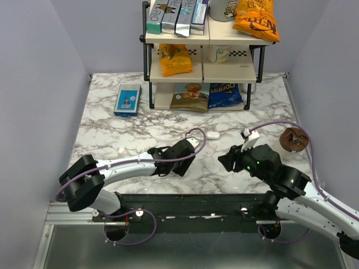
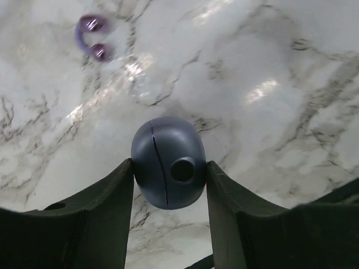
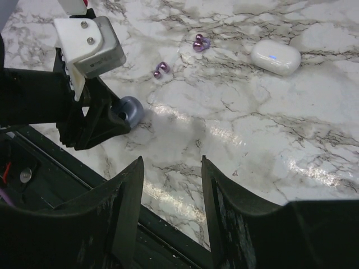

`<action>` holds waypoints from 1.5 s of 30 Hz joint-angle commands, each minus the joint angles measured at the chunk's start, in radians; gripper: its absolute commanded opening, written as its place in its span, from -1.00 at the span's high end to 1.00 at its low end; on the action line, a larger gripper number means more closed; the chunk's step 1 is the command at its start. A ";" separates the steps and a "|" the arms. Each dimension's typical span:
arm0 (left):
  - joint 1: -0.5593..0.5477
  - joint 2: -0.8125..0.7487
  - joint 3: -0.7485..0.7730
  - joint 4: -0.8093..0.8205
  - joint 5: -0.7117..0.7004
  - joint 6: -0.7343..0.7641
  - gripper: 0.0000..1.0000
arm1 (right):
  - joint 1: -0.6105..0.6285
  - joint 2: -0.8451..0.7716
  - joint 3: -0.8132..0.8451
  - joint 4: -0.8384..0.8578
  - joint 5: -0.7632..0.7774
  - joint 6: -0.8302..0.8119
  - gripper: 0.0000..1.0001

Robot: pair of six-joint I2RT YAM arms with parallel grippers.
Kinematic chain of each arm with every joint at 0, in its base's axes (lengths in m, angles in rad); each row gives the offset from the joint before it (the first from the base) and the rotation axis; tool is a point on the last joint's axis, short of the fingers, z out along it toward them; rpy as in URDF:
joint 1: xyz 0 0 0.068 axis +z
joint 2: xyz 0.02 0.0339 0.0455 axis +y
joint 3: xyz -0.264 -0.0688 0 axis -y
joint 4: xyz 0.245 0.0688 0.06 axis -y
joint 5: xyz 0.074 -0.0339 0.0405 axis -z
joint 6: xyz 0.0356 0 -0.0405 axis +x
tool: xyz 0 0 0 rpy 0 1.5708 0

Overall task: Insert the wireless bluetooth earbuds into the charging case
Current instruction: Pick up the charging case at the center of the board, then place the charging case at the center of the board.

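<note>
My left gripper [image 2: 169,167] is shut on the charging case [image 2: 162,162], a smooth blue-grey oval with a seam and a round hole, held just above the marble. The case also shows in the right wrist view [image 3: 128,110] between the left fingers. Two purple earbuds [image 3: 161,69] [image 3: 200,43] lie loose on the marble beyond it; one shows in the left wrist view [image 2: 92,36]. My right gripper [image 3: 171,162] is open and empty, near the table's front edge. In the top view the left gripper [image 1: 188,148] hides the case, and the right gripper [image 1: 227,159] faces it.
A white oval pod with a blue light [image 3: 275,57] lies past the earbuds, also seen from above [image 1: 213,135]. A snack shelf [image 1: 202,56] stands at the back, a blue box [image 1: 127,99] back left, a brown object [image 1: 293,140] right. A black rail [image 1: 196,204] runs along the front.
</note>
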 commanded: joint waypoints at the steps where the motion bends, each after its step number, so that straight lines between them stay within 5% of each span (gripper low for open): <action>1: -0.014 -0.058 0.052 0.101 0.183 0.313 0.25 | 0.000 -0.035 0.054 -0.043 0.018 -0.032 -0.07; 7: 0.011 -0.026 0.058 0.187 0.352 0.653 0.31 | 0.000 -0.078 0.079 -0.070 0.018 -0.038 -0.07; 21: 0.218 0.238 0.250 -0.004 0.662 1.086 0.29 | 0.000 -0.195 0.134 -0.182 0.033 -0.038 -0.07; 27: 0.235 0.281 0.280 -0.034 0.704 1.143 0.23 | 0.001 -0.198 0.122 -0.184 0.030 -0.033 -0.07; 45: 0.220 0.274 0.254 0.083 0.680 1.051 -0.36 | 0.001 -0.167 0.124 -0.171 0.039 -0.044 -0.08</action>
